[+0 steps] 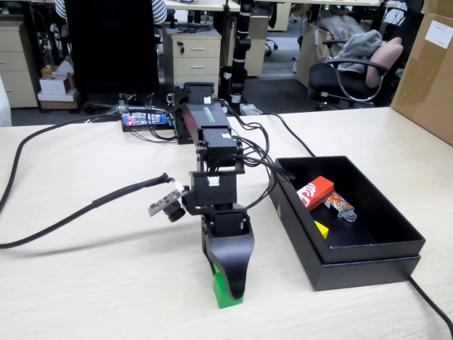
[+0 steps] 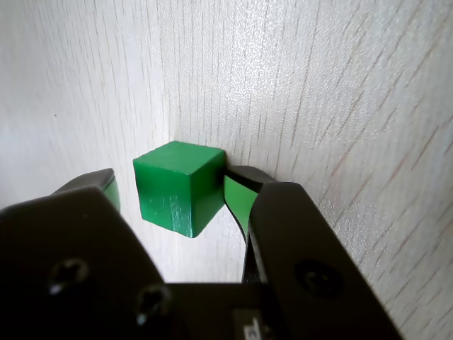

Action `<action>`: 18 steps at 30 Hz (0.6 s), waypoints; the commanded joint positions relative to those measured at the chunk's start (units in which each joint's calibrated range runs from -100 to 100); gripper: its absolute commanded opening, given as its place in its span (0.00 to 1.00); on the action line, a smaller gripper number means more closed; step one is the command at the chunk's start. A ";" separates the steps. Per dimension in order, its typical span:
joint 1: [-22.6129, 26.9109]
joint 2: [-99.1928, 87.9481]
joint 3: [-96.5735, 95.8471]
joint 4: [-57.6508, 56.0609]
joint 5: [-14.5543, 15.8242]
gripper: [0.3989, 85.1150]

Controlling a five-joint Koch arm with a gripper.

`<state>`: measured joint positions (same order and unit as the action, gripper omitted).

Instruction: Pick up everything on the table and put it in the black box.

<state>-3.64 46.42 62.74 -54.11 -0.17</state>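
Observation:
A small green cube (image 1: 226, 294) (image 2: 177, 188) rests on the light wood table (image 1: 85, 283). My gripper (image 1: 230, 282) (image 2: 172, 190) is lowered over it and open, with the cube between the jaws. In the wrist view the right jaw touches the cube's side, while a gap shows at the left jaw. To the right in the fixed view stands the black box (image 1: 368, 261). Inside it lie the red block (image 1: 315, 193) with its white logo end and a yellow cube (image 1: 320, 229).
A small patterned stick (image 1: 341, 206) also lies in the box. Cables (image 1: 71, 216) trail across the table on the left, and one runs past the box's right corner. The arm's base and a circuit board (image 1: 145, 119) sit at the table's far edge.

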 commanded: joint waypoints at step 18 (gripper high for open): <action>-0.44 -9.99 2.99 -4.51 -0.05 0.02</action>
<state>-4.08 44.02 63.84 -54.77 -0.61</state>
